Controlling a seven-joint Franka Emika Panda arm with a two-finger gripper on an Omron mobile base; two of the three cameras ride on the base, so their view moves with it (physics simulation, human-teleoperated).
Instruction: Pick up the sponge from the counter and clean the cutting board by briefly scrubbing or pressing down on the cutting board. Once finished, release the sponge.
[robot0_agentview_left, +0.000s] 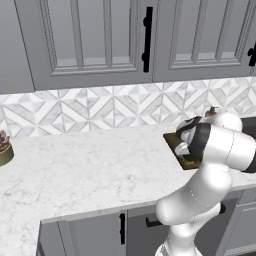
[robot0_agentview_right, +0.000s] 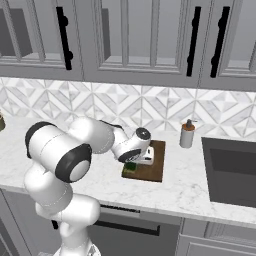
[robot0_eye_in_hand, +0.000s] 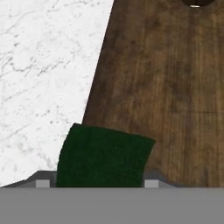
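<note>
Dark green sponge (robot0_eye_in_hand: 103, 157): seen in the hand view directly between the two fingertips, its sides flush against them; it lies over the near left edge of the board, partly overhanging the marble.
Gripper (robot0_eye_in_hand: 96, 183): closed onto the sponge, the jaws set to the sponge's width.
Cutting board (robot0_eye_in_hand: 166, 92): dark brown wood, spread ahead of and to the right of the gripper in the hand view; a dark hole is seen at its far end.
Counter (robot0_eye_in_hand: 43, 78): white marble with grey veins, to the left of the gripper in the hand view.
Writing: none that can be read.
Arm pose: in the right base view the arm is bent forward from the lower left, the hand (robot0_agentview_right: 139, 152) tipped down over the near left corner of the board.
Soap bottle (robot0_agentview_right: 187, 133): stood beyond the board, well apart from the gripper, near the sink (robot0_agentview_right: 235, 167).
</note>
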